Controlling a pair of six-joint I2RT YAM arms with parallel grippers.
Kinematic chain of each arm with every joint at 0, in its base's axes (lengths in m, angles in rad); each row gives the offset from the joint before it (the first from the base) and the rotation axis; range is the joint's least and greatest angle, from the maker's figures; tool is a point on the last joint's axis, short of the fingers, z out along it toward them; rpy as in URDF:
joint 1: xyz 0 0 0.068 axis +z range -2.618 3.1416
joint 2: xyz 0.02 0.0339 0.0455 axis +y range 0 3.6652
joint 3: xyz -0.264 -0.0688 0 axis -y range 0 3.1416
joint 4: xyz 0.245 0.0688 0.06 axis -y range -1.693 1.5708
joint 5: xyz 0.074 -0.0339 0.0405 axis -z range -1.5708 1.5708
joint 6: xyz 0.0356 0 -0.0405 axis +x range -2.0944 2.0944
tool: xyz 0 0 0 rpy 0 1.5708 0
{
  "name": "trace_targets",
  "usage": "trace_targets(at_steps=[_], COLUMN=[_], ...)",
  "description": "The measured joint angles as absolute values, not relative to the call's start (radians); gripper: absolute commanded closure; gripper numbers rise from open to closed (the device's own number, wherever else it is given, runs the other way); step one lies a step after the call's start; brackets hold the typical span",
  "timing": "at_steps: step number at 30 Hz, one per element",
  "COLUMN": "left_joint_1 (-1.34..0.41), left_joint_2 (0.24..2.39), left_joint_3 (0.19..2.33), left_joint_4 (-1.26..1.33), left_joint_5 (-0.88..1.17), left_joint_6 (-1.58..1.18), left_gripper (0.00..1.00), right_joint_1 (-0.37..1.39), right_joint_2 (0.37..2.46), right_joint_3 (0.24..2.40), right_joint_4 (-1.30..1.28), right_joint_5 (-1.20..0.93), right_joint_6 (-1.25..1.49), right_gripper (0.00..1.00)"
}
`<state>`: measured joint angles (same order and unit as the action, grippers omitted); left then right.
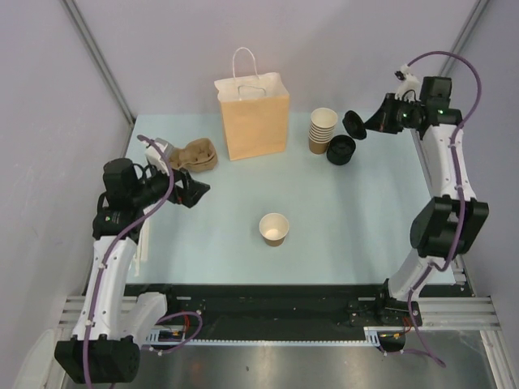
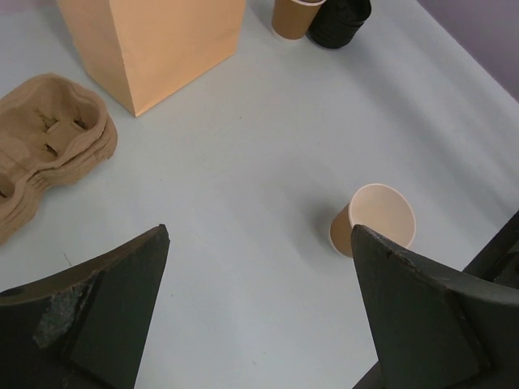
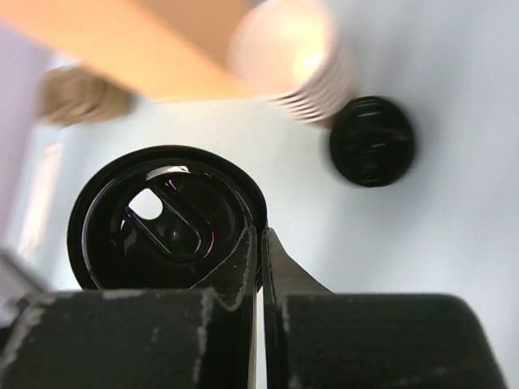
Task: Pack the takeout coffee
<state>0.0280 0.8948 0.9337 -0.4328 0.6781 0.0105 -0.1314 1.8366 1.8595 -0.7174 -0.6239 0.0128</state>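
Observation:
A single small brown paper cup (image 1: 274, 229) stands upright and lidless in the middle of the table; it also shows in the left wrist view (image 2: 375, 220). No cup with a lid on it is in view. My right gripper (image 1: 362, 124) is raised at the back right, shut on the rim of a loose black lid (image 1: 353, 124), seen close in the right wrist view (image 3: 166, 219) with the gripper (image 3: 261, 243) pinching its edge. My left gripper (image 1: 195, 193) is open and empty, left of the cup, also in its wrist view (image 2: 259, 235). The paper bag (image 1: 253, 117) stands upright at the back.
A stack of lidless tan cups (image 1: 322, 130) and a stack of black lids (image 1: 341, 150) sit right of the bag. Brown pulp cup carriers (image 1: 193, 156) lie left of the bag, near my left gripper. The bag (image 2: 154, 44) and carriers (image 2: 49, 146) also show in the left wrist view.

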Motion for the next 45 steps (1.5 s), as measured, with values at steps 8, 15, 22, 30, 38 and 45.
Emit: trace_targets(at_steps=[8,15,22,30,38,45], left_joint_1=[0.025,-0.02,-0.21,-0.636,-0.912,-1.034], left_joint_2=[0.795,0.717,0.697,0.728,0.805,0.81], left_joint_3=[0.933,0.906,0.859,0.822,0.773,0.715], left_joint_4=[-0.395,-0.202,-0.039,0.093,0.223,0.299], left_joint_5=[0.809,0.821,0.699,0.467,0.346,0.305], left_joint_6=[0.038,0.022,0.104,0.454,0.702,0.805], left_gripper=[0.01,0.0,0.04,0.24,0.48,0.54], right_joint_1=[-0.121,-0.038,0.046,0.168,0.304,0.331], right_joint_2=[1.629,1.685,1.702,1.702,1.687,1.676], right_joint_3=[1.665,1.609,1.525,1.443,1.433,1.433], right_joint_4=[-0.778,-0.981,-1.077,-1.101,-1.134,-1.164], right_joint_5=[-1.163,-1.401,-1.451,-1.459,-1.467,-1.473], right_joint_6=[0.005,-0.061,-0.072,-0.033,-0.051,-0.086], right_gripper=[1.0,1.0,1.0,1.0,1.0,1.0])
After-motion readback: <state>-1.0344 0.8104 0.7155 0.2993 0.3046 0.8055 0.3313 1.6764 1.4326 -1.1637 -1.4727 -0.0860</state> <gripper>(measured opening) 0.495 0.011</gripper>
